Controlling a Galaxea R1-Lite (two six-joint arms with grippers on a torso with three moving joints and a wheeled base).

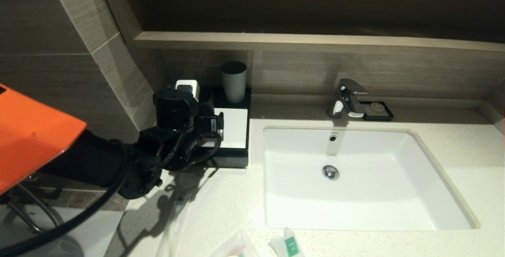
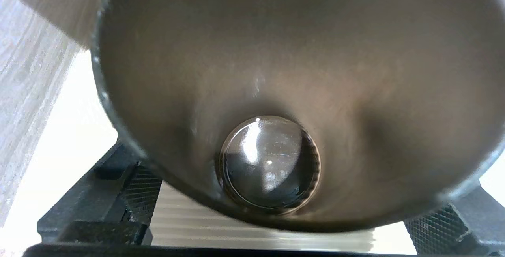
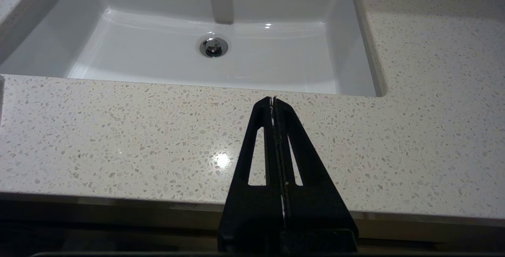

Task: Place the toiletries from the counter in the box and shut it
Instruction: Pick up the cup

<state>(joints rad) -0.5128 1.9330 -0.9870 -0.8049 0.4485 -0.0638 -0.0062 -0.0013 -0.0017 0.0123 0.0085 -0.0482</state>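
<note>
The black box with its white top panel (image 1: 234, 128) stands at the back left of the counter (image 1: 453, 150). My left gripper (image 1: 213, 130) is over its left part. In the left wrist view the left gripper (image 2: 284, 209) is open, its fingers (image 2: 130, 190) wide apart, and the mouth of a dark cup (image 2: 276, 91) fills the view just beyond them. At the counter's front lie a long thin sleeve (image 1: 171, 229), a clear pouch (image 1: 232, 247) and a white sachet with a green label (image 1: 290, 245). My right gripper (image 3: 273, 100) is shut and empty over the counter's front edge.
A grey cup (image 1: 233, 81) stands on the back of the box. The white basin (image 1: 355, 194) takes up the middle of the counter, also seen in the right wrist view (image 3: 118, 51). A chrome faucet (image 1: 347, 101) and a black soap dish (image 1: 377, 110) are behind it. A wooden ledge (image 1: 315, 42) runs above.
</note>
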